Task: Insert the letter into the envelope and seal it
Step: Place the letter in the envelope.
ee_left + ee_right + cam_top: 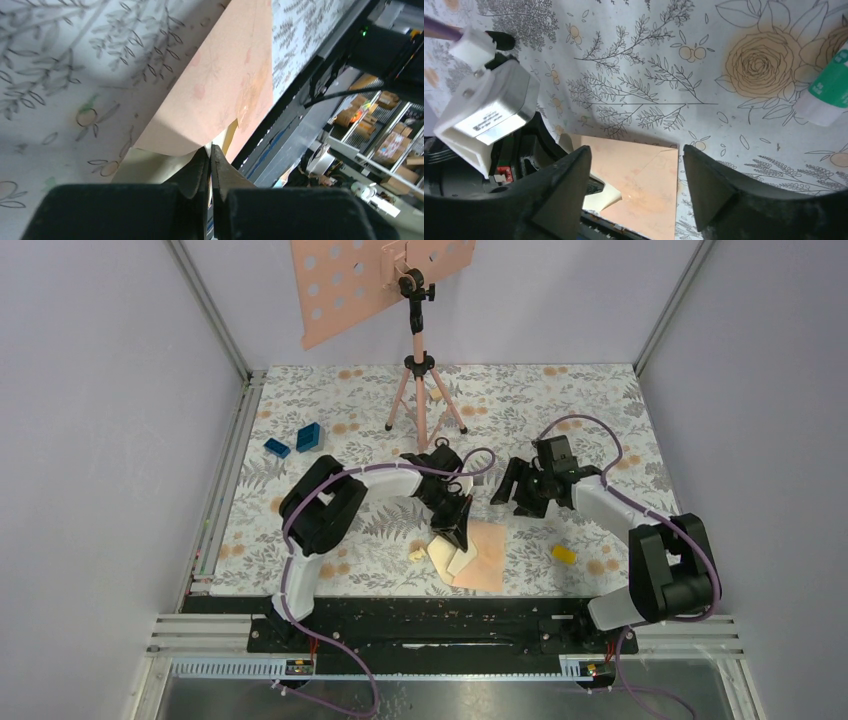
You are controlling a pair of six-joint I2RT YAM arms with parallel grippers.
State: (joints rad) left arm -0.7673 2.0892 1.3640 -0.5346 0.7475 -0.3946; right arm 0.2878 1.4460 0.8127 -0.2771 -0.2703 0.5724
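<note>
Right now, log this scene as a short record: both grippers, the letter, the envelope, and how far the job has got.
left gripper: shut, tips at the envelope's edge; what they pinch is unclear
right gripper: open, holding nothing, hovering above the table
envelope: lying flat near the front edge of the table
letter: cream sheet sticking out at the envelope's left side
progress: letter not fully inside yet

No legible text. The silver-faced white motor housing [488,114] carries fine print, too blurred to read. The green-and-white cylindrical tube [828,92] bears pale marks, also unreadable. Brown cardboard boxes [395,145]: markings indistinct.
</note>
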